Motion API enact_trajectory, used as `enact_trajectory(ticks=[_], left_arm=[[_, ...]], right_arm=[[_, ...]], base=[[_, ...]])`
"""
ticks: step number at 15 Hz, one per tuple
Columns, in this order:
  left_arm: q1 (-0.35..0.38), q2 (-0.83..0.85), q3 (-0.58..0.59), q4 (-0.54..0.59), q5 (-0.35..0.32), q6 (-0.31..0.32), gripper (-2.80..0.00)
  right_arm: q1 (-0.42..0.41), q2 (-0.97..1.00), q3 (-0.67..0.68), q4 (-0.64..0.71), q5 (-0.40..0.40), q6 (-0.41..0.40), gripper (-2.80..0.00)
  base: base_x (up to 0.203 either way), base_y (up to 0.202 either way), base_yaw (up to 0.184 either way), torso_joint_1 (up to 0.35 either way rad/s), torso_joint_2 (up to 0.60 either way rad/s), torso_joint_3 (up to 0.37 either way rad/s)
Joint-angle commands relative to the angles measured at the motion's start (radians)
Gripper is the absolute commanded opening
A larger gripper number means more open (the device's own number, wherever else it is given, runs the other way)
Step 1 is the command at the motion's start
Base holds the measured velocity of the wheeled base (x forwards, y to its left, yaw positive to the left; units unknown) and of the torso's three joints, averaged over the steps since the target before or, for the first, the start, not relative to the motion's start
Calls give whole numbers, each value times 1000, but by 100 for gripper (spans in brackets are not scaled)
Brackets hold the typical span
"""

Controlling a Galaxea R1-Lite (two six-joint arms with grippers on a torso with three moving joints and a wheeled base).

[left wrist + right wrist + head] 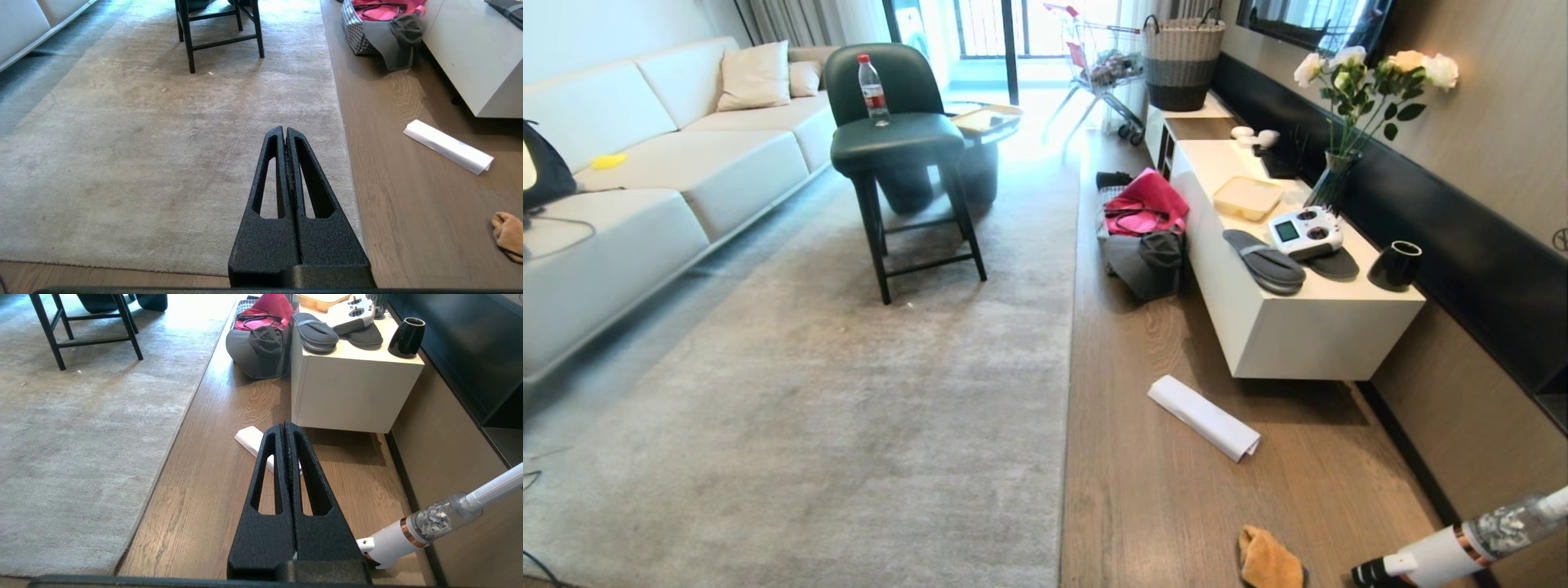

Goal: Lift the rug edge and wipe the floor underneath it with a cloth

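**A:** How far along is the job?

**B:** Judging by the room, nothing is started. The rug (833, 425) is lying flat on the floor (1160, 490), its long edge running straight beside the bare planks, no corner turned up. The cloth (1267, 559), a small orange rag, is sitting crumpled on the wood at the near end of the room, right of the rug edge and apart from it.

**A:** And the grippers?

**B:** Neither arm is showing in the head view. In its own wrist view the left gripper (284, 131) is hanging above the rug, close to the rug's right edge, fingers pressed together and holding nothing. The right gripper (284, 425) is likewise clenched and empty, hanging over the planks, with a white sheet of rolled paper (251, 441) lying beyond its tips.

**A:** So where is the cloth from them?

**B:** In the left wrist view it is peeking in at the picture's edge, off toward the robot's right and well apart from the fingers. The right wrist view is not showing it at all. Picking it up, lifting the edge and wiping are all remaining.
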Motion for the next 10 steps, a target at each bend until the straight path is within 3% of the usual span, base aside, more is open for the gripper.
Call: enact_trajectory(ticks=[1,10], left_arm=[[1,1,0,0,1,0,-280],[0,1,0,0,1,0,-280]], right_arm=[[0,1,0,-1,0,-1,-280],[0,1,0,-2,0,-2,-280]], base=[[0,0,0,0,0,0],[0,0,0,0,0,0]])
